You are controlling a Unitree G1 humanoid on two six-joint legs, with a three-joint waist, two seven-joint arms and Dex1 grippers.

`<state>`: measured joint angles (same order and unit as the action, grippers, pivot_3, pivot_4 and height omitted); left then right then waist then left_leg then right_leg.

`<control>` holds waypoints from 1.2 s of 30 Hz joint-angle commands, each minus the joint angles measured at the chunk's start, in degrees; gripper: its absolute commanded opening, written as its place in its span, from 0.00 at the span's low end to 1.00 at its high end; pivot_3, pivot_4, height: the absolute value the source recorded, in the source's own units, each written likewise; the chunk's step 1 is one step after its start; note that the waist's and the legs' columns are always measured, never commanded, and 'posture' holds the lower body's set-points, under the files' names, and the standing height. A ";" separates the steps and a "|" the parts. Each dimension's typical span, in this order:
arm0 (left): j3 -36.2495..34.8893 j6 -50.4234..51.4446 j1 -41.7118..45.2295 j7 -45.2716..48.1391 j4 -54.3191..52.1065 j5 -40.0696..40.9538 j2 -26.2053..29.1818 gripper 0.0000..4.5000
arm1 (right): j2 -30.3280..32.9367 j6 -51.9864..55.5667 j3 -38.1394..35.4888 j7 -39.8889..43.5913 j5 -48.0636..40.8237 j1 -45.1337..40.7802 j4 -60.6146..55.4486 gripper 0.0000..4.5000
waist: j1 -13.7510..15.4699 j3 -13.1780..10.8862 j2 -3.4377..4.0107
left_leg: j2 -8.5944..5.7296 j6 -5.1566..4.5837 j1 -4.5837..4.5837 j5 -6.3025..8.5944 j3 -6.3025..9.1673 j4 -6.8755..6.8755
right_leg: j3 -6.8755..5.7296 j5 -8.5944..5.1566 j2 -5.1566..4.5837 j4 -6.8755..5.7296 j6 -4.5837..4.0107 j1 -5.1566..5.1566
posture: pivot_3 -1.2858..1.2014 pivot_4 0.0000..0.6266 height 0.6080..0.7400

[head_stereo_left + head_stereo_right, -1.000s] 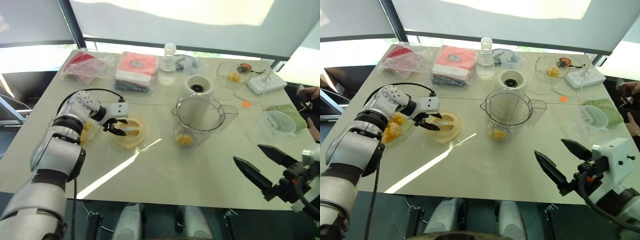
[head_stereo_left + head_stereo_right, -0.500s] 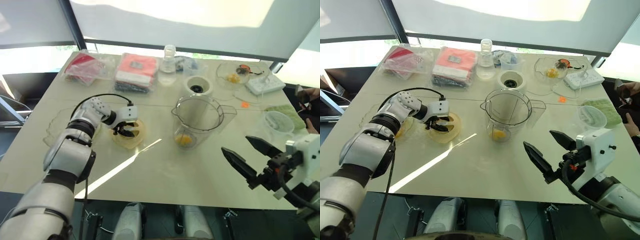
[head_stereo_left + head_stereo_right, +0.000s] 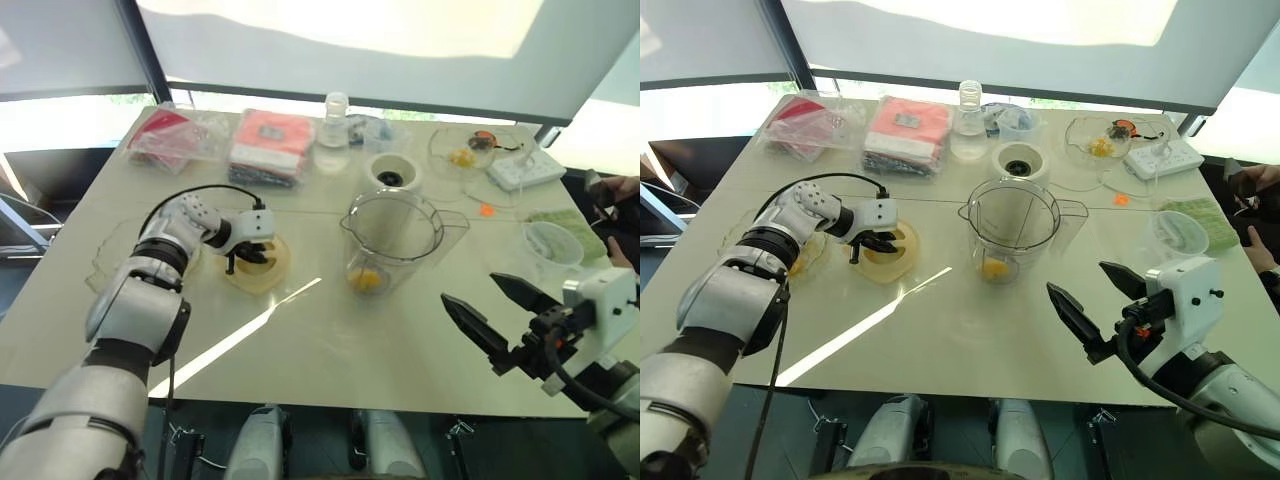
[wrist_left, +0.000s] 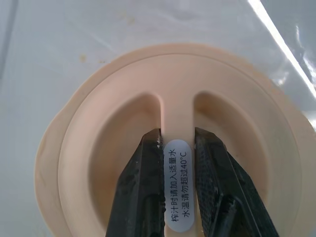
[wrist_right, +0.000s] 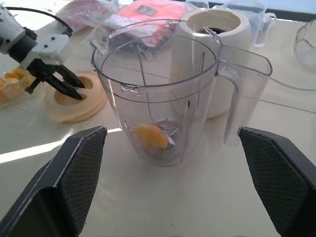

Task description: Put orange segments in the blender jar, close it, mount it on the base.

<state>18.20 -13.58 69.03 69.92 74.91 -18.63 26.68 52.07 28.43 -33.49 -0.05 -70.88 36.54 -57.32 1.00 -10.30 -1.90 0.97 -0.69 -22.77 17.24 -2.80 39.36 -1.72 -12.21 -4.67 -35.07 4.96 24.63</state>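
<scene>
One glossy orange segment (image 5: 148, 137) lies in the clear plastic blender jar (image 3: 395, 243), frame centre; left gripper (image 4: 178, 195) clamps the cream round lid's (image 4: 123, 143) ridge, right gripper (image 5: 170, 173) spread wide; closing and mounting remain

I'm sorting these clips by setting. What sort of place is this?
Probably a lab or test room by a window, not a home kitchen: one plain table holding a blender jar, its white base, bagged supplies and a power strip.

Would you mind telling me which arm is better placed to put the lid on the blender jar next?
The left. Its gripper is already closed on the lid's centre ridge, beside the blender jar. The right gripper hangs open and empty near the table's front edge.
</scene>
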 commanded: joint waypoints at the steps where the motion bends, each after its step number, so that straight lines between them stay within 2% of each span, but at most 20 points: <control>1: -3.05 4.14 13.03 4.52 -2.70 2.03 3.27 0.06 | -1.22 0.71 -0.28 2.19 3.49 -1.45 2.08 1.00 | 0.12 -0.07 -0.14 | -0.01 0.00 -0.13 0.00 0.01 0.05 | -0.02 0.00 0.01 0.01 0.01 0.07 | 0.52 0.24 1.00; 3: -4.01 4.73 17.68 7.26 -2.77 2.86 3.79 0.06 | -0.98 1.72 1.01 3.41 5.99 -3.27 3.86 1.00 | -0.09 -0.05 -0.09 | -0.07 -0.07 -0.58 0.04 0.01 0.30 | -0.09 0.03 0.03 0.00 0.06 0.36 | 0.52 0.24 1.00; 10: -8.80 7.50 31.01 9.08 -1.41 6.63 0.35 0.06 | -3.45 2.95 7.52 5.91 12.41 -13.94 11.41 1.00 | -0.04 0.00 0.03 | -0.11 -0.51 -0.62 0.30 -0.01 0.61 | -0.01 -0.05 -0.06 0.07 0.14 0.27 | 0.52 0.24 1.00; 12: -9.91 9.10 33.49 11.06 -1.22 8.02 -1.89 0.06 | -4.44 3.54 9.76 6.28 13.82 -16.47 12.30 1.00 | -0.13 -0.02 0.02 | -0.12 -0.51 -0.62 0.30 -0.01 0.63 | -0.02 -0.07 -0.03 0.02 0.14 0.27 | 0.52 0.24 1.00; 16: -10.88 11.26 36.84 20.77 -2.05 11.08 -8.70 0.06 | -7.01 4.32 13.28 6.79 17.14 -19.75 13.44 1.00 | 0.04 -0.02 0.06 | -0.13 -0.51 -0.64 0.30 -0.03 0.64 | -0.11 -0.08 0.06 -0.05 0.13 0.29 | 0.52 0.24 1.00; 24: -6.83 17.30 38.81 22.58 -1.67 15.54 -17.99 0.06 | -11.86 5.22 15.95 6.09 23.08 -22.42 14.35 1.00 | -0.23 -0.03 0.18 | -0.14 -0.53 -0.62 0.31 0.02 0.65 | -0.01 -0.09 0.06 -0.13 0.15 0.35 | 0.52 0.24 1.00; 30: 0.49 16.09 35.51 22.58 -1.08 12.34 -22.22 0.06 | -15.83 5.49 17.47 4.61 27.90 -22.90 14.13 1.00 | -0.21 0.01 0.30 | -0.15 -0.53 -0.62 0.31 0.07 0.65 | -0.01 -0.10 0.08 -0.14 0.14 0.36 | 0.52 0.24 1.00; 36: 3.15 15.44 32.91 21.68 -1.17 9.77 -25.26 0.06 | -18.92 5.59 18.09 4.19 31.04 -23.86 14.22 1.00 | -0.21 -0.01 0.36 | -0.15 -0.53 -0.65 0.31 0.06 0.65 | 0.01 -0.09 0.08 -0.15 0.14 0.42 | 0.52 0.24 1.00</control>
<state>21.21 2.99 101.66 92.24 75.17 -7.50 2.00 33.91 34.52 -14.86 4.39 -41.11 13.42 -42.06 0.79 -10.31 -1.54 0.82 -1.22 -23.43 17.55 -2.74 40.01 -1.71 -12.31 -4.59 -35.22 5.10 25.05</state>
